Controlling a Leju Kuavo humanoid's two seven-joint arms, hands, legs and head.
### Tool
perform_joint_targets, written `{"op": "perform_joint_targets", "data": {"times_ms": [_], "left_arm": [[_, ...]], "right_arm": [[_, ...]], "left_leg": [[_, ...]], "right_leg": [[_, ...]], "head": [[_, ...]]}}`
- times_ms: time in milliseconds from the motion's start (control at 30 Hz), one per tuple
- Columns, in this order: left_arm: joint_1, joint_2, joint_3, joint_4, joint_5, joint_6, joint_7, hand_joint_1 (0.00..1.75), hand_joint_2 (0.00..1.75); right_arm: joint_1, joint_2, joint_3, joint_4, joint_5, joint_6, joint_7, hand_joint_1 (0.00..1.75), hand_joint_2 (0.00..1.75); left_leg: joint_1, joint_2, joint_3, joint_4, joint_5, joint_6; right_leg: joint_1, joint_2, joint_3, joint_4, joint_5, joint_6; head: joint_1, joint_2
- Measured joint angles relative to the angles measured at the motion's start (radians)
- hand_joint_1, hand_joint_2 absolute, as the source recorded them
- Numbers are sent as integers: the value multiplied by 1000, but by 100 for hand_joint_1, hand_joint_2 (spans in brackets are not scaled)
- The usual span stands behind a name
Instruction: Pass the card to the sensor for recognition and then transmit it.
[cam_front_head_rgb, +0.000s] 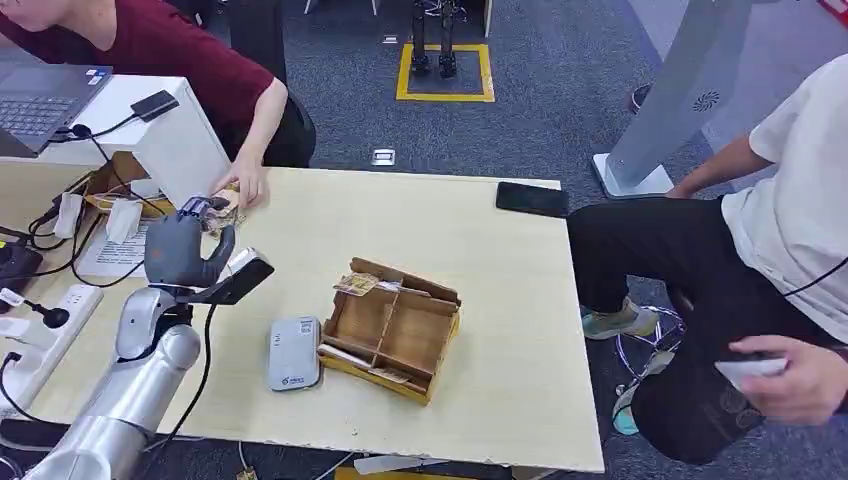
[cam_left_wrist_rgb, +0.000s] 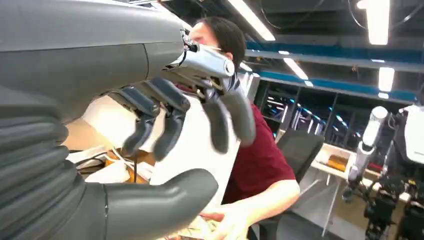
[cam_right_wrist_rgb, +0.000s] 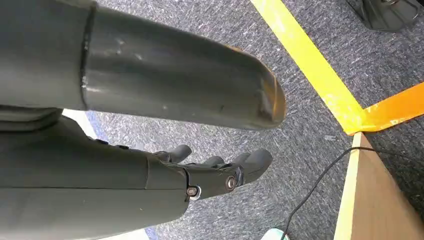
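Left hand (cam_front_head_rgb: 190, 245) raised over table's (cam_front_head_rgb: 470, 240) left end, fingers (cam_left_wrist_rgb: 170, 127) spread, holding nothing, near person's hand (cam_front_head_rgb: 243, 185). Grey sensor (cam_front_head_rgb: 294, 353) flat on table, just left of wooden organizer (cam_front_head_rgb: 392, 328); card (cam_front_head_rgb: 356, 284) rests on organizer's rim. Right hand (cam_right_wrist_rgb: 200, 175) hangs over carpet, fingers loosely apart, empty.

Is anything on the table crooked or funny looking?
The wooden card box sits turned at an angle to the table edge, and one card pokes out over its back corner. The grey sensor lies flat beside it. Nothing looks spilled or broken.
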Motion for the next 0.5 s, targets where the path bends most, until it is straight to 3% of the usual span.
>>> {"op": "perform_joint_targets", "data": {"times_ms": [233, 333, 500], "left_arm": [[7, 7, 59, 1, 35, 89, 29, 0, 175], [30, 22, 141, 3, 64, 111, 30, 0, 175], [113, 87, 477, 32, 193, 120, -186, 0, 175]], "right_arm": [[2, 0, -8, 0, -4, -7, 0, 0, 0], [9, 0, -20, 0, -10, -20, 0, 0, 0], [44, 0, -43, 3, -27, -37, -3, 0, 0]], "left_leg": [[0, 0, -1, 0, 0, 0], [0, 2, -1, -1, 0, 0], [2, 8, -1, -1, -1, -2]], "right_leg": [[0, 0, 0, 0, 0, 0], [0, 2, 0, 1, 0, 0], [1, 8, -4, 1, -1, -1]], "head": [[0, 0], [0, 0], [-1, 0]]}}
